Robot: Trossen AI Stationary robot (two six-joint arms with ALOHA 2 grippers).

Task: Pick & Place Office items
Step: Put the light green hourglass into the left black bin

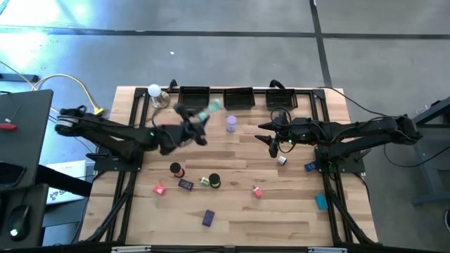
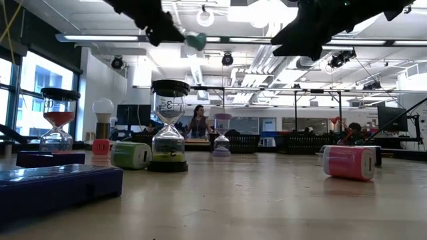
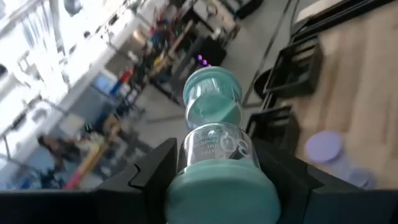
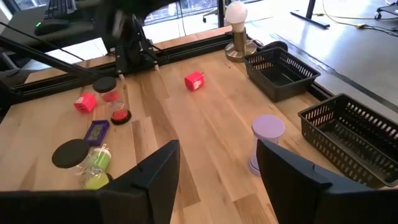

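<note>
While the teal hourglass (image 3: 214,146) is carried above the desk (image 1: 281,218), it is seen pinched between the fingers of the left pincer (image 1: 199,121), one end cap lying between them and the glass bulbs projecting forward. It is held off the wood, near the row of black trays (image 1: 238,98) at the far edge, with the lilac hourglass (image 1: 231,124) standing just beside its path. The step in hand is judged to be transport to a tray. A good placement would be obtained if the hourglass were brought squarely over one compartment, lowered until its free cap is inside the basket walls, and only then released; release from height is to be avoided, since glass bulbs may crack or roll. The grip, taken at one end, may allow the body to swing, so slow motion is advised. The lilac hourglass should be passed well clear. The right pincer (image 1: 275,145) waits over mid-desk with fingers spread and nothing between them. Other items remain scattered on the nearer half: a red block (image 1: 257,192), a purple block (image 1: 208,218), a teal block (image 1: 321,202).
</note>
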